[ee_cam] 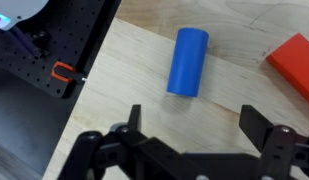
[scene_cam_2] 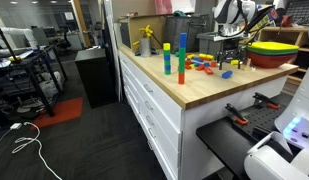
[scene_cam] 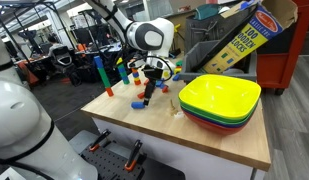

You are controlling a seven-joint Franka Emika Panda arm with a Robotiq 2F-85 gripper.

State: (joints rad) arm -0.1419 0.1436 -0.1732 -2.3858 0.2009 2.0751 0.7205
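Note:
My gripper (ee_cam: 194, 122) is open and empty, its two black fingers spread wide above the wooden table (ee_cam: 124, 70). A blue cylinder (ee_cam: 188, 62) lies on its side just beyond the fingertips, apart from them. A red block (ee_cam: 297, 64) lies at the right edge of the wrist view. In both exterior views the gripper (scene_cam: 147, 88) (scene_cam_2: 231, 56) hangs low over the table among scattered coloured blocks, with the blue cylinder (scene_cam: 137, 102) (scene_cam_2: 226, 73) below it.
A stack of bowls with a yellow-green one on top (scene_cam: 219, 100) (scene_cam_2: 272, 47) stands beside the gripper. Upright block towers (scene_cam: 99, 72) (scene_cam_2: 181, 60) stand further along the table. A wooden-blocks box (scene_cam: 244, 35) leans behind. The table edge and a black pegboard (ee_cam: 44, 60) are close.

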